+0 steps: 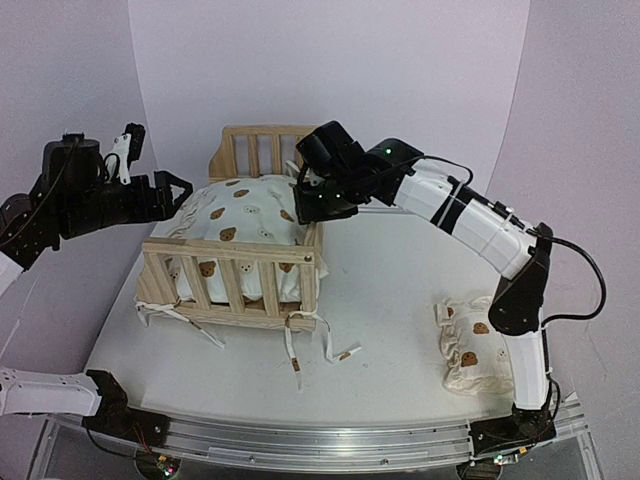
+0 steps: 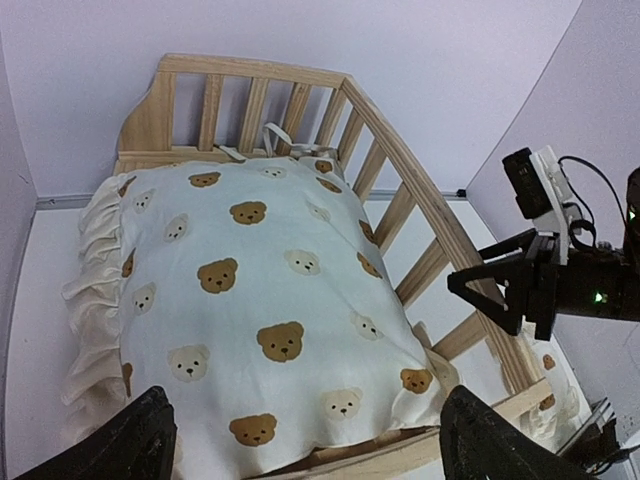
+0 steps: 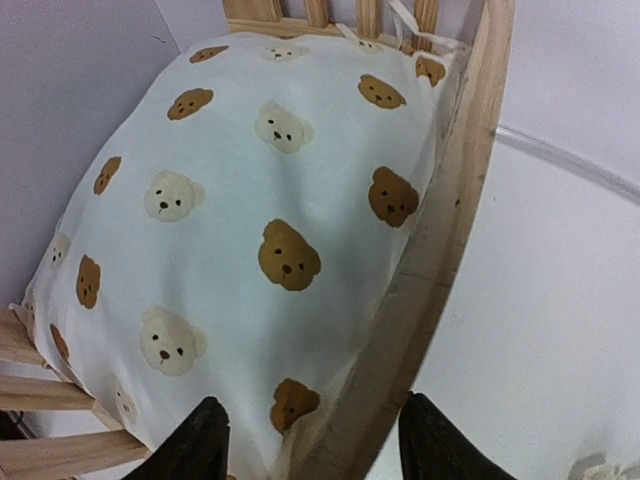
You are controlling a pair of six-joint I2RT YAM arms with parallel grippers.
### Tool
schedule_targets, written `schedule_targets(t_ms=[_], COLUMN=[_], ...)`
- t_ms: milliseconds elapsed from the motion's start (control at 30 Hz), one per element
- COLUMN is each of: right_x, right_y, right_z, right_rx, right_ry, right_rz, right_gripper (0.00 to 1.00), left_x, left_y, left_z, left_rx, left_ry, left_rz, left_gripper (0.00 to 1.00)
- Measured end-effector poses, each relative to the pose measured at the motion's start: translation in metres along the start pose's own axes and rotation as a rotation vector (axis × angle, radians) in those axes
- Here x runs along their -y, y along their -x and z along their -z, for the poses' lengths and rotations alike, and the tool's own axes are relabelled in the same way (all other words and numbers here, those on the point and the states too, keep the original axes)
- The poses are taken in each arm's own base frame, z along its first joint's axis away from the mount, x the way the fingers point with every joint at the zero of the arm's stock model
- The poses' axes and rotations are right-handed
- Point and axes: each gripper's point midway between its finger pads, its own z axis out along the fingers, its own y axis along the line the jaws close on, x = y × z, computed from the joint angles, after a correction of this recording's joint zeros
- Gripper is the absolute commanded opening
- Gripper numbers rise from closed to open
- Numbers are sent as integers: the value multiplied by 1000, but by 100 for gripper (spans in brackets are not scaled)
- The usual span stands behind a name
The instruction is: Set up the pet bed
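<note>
pet bed (image 1: 232,262) sitting left of centre on tabletop (image 1: 400,300), cushion (image 1: 245,205) lying inside | right hand (image 3: 312,425) hovering over its right-side rail, fingers spread, gripping nothing | left hand (image 1: 178,190) hanging released just beside its left end | pillow (image 1: 468,345) lying well apart

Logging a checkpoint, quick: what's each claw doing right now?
Left claw: open, holding nothing.
Right claw: open over the side rail of the pet bed, gripping nothing.
</note>
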Motion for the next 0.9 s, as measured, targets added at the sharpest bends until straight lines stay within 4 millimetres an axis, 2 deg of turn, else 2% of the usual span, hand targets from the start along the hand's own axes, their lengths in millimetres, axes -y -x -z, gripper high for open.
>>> schedule_targets(t_ms=[67, 167, 267, 367, 567, 667, 900], right_x=[2, 10, 25, 47, 77, 101, 159], right_y=[-2, 0, 3, 8, 10, 21, 61], right_z=[-4, -1, -2, -3, -1, -6, -34], right_rx=[-8, 6, 15, 33, -26, -49, 13], right_ry=[-42, -90, -138, -206, -122, -47, 108], right_rz=[8, -60, -78, -80, 78, 163, 475], right_gripper=[33, 27, 13, 0, 0, 0, 0], left_x=[2, 6, 8, 7, 6, 5, 1], left_y=[-7, -17, -23, -20, -13, -17, -41], left_z=[0, -1, 2, 14, 27, 17, -43], left_rx=[-16, -47, -57, -29, 11, -11, -112], left_ry=[-19, -52, -76, -90, -99, -81, -2], left_rz=[1, 8, 15, 20, 33, 30, 35], left_gripper=[90, 90, 90, 91, 92, 92, 94])
